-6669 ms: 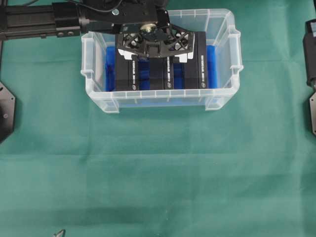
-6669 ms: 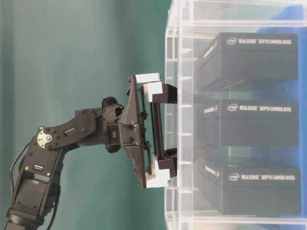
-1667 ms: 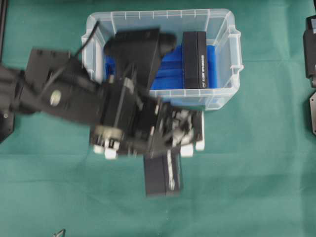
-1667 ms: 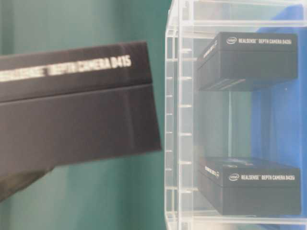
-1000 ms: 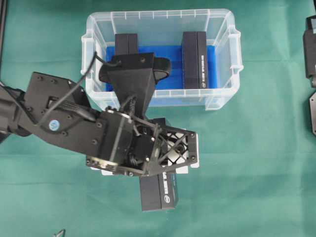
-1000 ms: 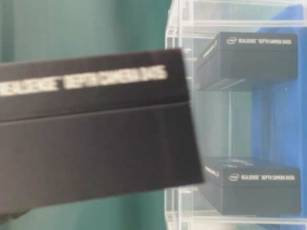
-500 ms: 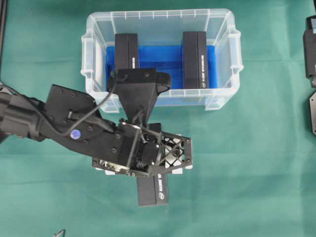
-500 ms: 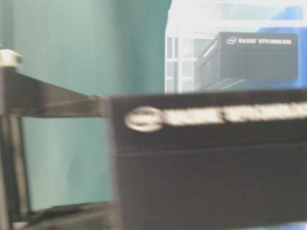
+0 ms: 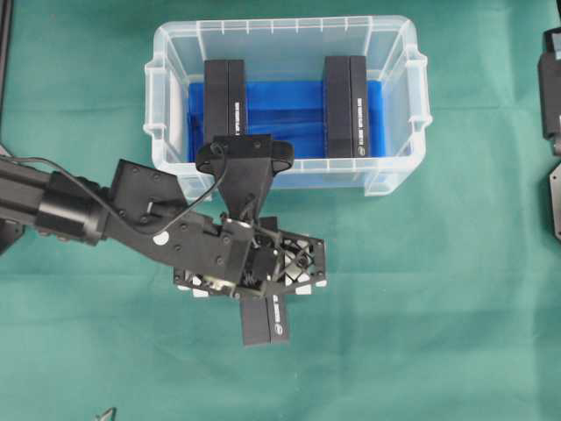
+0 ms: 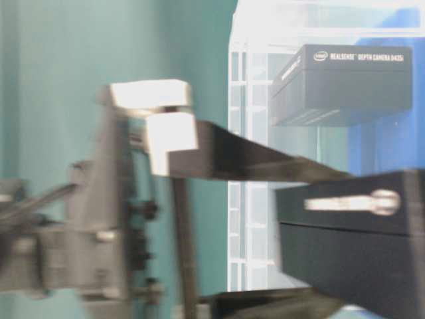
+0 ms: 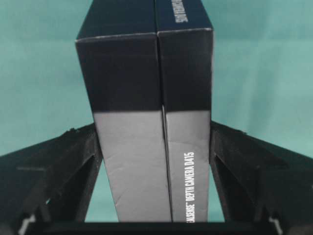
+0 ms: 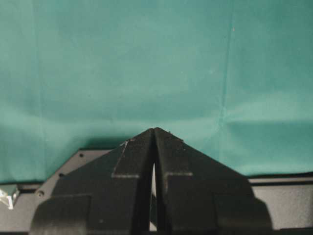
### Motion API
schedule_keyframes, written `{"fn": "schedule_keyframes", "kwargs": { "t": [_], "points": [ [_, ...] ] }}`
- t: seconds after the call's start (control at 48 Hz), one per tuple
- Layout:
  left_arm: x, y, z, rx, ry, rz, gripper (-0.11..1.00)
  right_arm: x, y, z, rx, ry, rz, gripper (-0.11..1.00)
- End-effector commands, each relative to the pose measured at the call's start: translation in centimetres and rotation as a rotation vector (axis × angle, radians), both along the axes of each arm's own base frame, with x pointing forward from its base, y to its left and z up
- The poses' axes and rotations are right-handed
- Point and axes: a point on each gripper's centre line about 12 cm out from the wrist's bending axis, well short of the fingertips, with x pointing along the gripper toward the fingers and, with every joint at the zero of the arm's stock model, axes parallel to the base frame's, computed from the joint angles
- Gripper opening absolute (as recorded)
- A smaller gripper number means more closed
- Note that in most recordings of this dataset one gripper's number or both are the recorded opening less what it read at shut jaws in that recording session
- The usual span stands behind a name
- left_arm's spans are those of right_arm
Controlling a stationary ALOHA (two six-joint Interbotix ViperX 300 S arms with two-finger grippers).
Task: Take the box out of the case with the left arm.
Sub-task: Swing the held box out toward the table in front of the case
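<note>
Two boxes remain in the case (image 9: 396,105), behind the left arm's jaws (image 9: 263,289). Third box (image 9: 266,321), clamped between them, has dropped closer to the table (image 9: 421,298) vs. a sec ago; extraction done, set-down pending. Right jaws (image 12: 154,134) closed, empty.

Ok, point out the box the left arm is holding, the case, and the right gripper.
box (image 9: 267,323), overhead view, its free end past the jaws.
case (image 9: 280,24), overhead view, far rim.
right gripper (image 12: 154,133), right wrist view, tips of the closed jaws.
</note>
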Motion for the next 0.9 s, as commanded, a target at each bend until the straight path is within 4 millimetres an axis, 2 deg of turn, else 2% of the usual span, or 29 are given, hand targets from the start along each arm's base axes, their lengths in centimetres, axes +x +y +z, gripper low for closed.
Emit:
{"fn": "schedule_keyframes", "kwargs": {
  "t": [0.0, 0.584, 0.875],
  "points": [
    [-0.1, 0.5, 1.6, -0.017, -0.083, 0.005, 0.63, 0.1, 0.0, 0.3, 0.002, -0.012, -0.002, 0.00],
    [-0.5, 0.6, -2.9, -0.036, -0.116, -0.011, 0.63, 0.0, 0.0, 0.0, -0.002, -0.005, -0.001, 0.00],
    [-0.7, 1.0, -3.3, -0.041, -0.134, -0.019, 0.63, 0.1, -0.1, 0.0, -0.005, -0.006, 0.001, 0.00]
  ]
}}
